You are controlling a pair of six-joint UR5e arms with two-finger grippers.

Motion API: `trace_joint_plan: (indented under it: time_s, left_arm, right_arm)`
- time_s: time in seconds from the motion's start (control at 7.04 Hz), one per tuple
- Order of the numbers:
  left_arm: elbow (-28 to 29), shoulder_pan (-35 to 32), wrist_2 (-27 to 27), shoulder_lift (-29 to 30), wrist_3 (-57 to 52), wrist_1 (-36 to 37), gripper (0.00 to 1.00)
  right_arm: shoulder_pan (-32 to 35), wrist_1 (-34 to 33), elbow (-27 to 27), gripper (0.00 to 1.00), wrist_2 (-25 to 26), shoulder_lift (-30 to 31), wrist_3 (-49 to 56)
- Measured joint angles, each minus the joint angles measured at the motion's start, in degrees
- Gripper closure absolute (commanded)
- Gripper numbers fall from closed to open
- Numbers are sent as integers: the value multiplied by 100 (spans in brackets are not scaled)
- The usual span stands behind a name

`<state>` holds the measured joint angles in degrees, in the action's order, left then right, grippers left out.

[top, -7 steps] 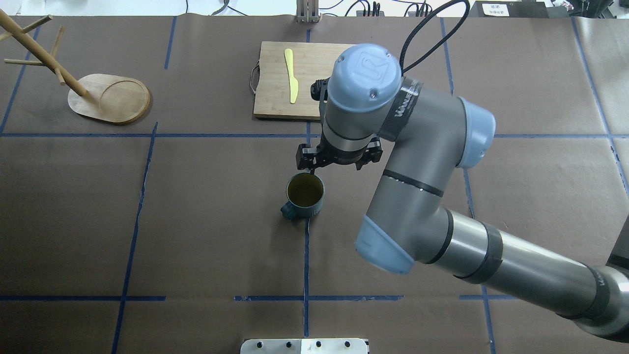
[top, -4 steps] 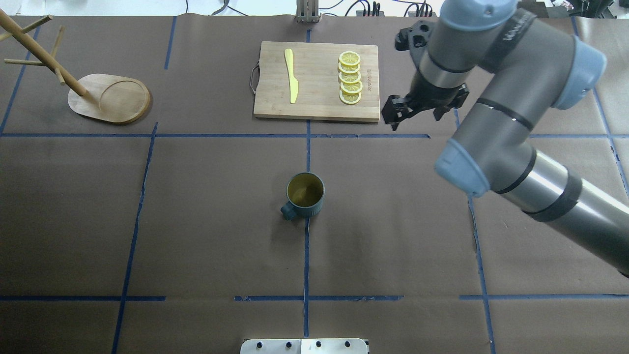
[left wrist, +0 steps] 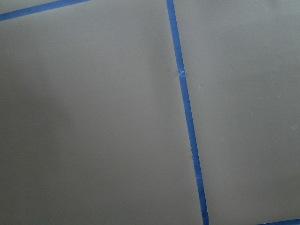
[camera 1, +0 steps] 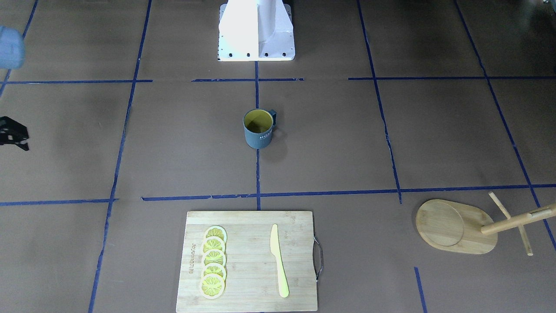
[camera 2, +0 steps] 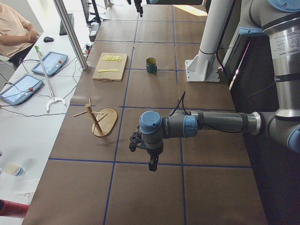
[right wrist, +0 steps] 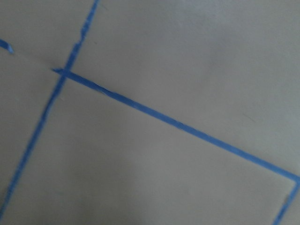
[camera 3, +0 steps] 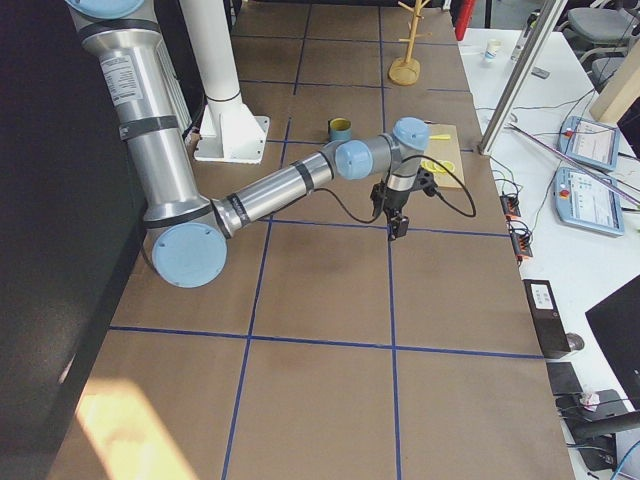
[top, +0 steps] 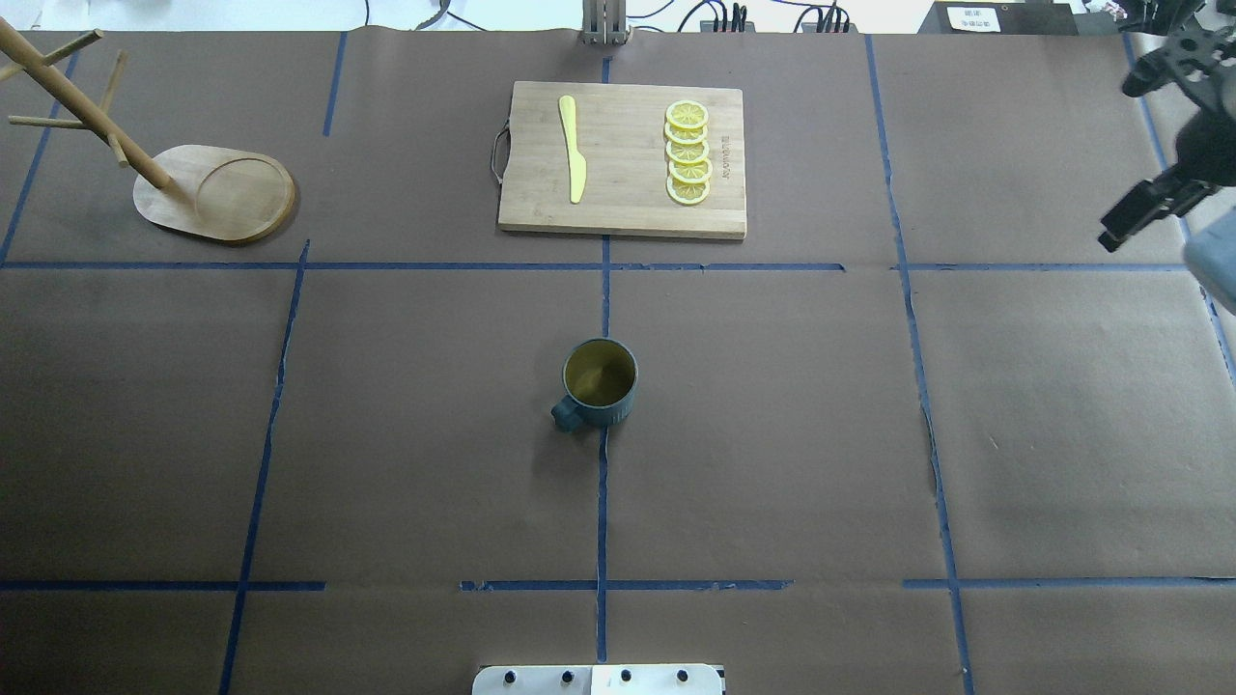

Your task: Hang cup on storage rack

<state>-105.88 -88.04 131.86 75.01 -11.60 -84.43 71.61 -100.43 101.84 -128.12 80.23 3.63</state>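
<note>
The dark blue-grey cup [top: 600, 384] stands upright and alone at the table's middle, yellow-green inside, handle toward the robot's left; it also shows in the front view [camera 1: 259, 128]. The bamboo storage rack [top: 217, 191] stands at the far left, its pegs bare [camera 1: 456, 226]. My right gripper [top: 1112, 236] hovers at the far right edge, well away from the cup; it is open. My left gripper [camera 2: 152, 164] shows only in the exterior left view, over bare table beyond the rack, so I cannot tell its state. Both wrist views show only brown paper and blue tape.
A bamboo cutting board [top: 623, 208] with a yellow knife [top: 573, 150] and several lemon slices [top: 688, 152] lies at the far middle. The robot's white base [camera 1: 256, 30] is at the near edge. An operator [camera 2: 14, 33] sits beside the table.
My right arm has drawn away from beside the cup, swinging right and toward the far edge until only the gripper shows. The cup has stayed in place.
</note>
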Motion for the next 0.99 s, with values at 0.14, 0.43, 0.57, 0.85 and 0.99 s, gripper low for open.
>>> trace_joint_plan:
  time_s: [0.14,0.43,0.57,0.85,0.99]
  left_arm:
    - [6,-1,62,19,17,-6,0]
    - [13,-3,112,180,38,-21,0]
    - [12,-3,115,279,37,-65,0]
    - [-4,-3,127,504,44,-453,0]
    - [-36,-7,159,578,59,-588,0]
  right_arm:
    - [417,452,-45,0,-45,623,358]
    - [1113,1066,-103,0,-131,1797,555]
    - [1291,1144,-103,0,-166,2104,549]
    - [1395,1199,-34,0,-305,2208,285]
    - [1404,1227,26,0,-343,2175,170]
